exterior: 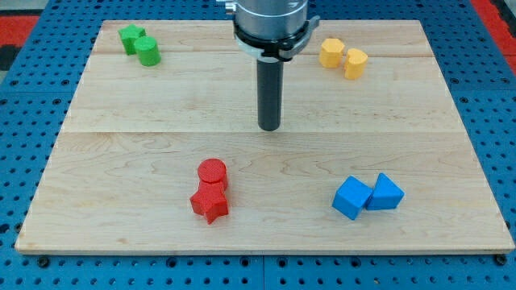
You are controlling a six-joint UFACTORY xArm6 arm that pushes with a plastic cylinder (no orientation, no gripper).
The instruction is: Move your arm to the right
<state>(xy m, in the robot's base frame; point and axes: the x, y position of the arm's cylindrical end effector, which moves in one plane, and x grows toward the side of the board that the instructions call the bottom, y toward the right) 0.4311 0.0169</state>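
Note:
My tip point(269, 128) rests on the wooden board point(121, 161) near its middle, touching no block. A red cylinder point(213, 171) and a red star point(210, 202) lie together below and to the left of the tip. A blue cube point(352, 197) and a blue wedge-like block point(386, 192) sit side by side at the lower right. A yellow hexagon and a yellow heart point(355, 62) sit at the upper right. A green star point(131, 37) and a green cylinder point(147, 52) sit at the upper left.
The arm's metal collar point(270, 28) hangs over the board's top middle. The board lies on a blue perforated table point(24, 105). A red strip point(493, 16) shows at the view's top right corner.

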